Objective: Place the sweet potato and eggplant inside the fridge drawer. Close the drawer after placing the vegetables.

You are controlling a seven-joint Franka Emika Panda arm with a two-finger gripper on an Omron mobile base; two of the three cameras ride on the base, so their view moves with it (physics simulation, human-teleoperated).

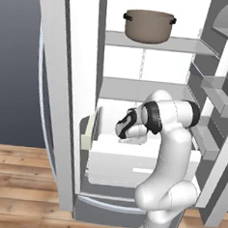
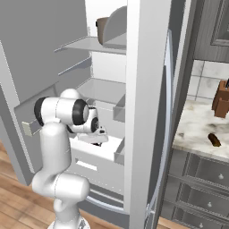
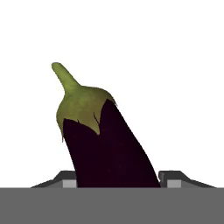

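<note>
a white robot arm leans into the open fridge [image 1: 79, 84], its gripper [image 3: 118, 180] closed on the eggplant [image 3: 103, 144], green stem pointing away from the hand against plain white. the wrist sits over the pulled-out fridge drawer [image 1: 131, 161], which suggests the vegetable is held there for lowering into the bin. the drawer stays open, apparently to take both vegetables before it is shut. the sweet potato [image 2: 214, 140] lies on the marble counter [image 2: 197, 129] to the right of the fridge, well apart from the arm, near a brown block [image 2: 221, 98]. a brown pot [image 1: 148, 25] stands on an upper shelf. no brand, label or writing is legible anywhere.
</note>
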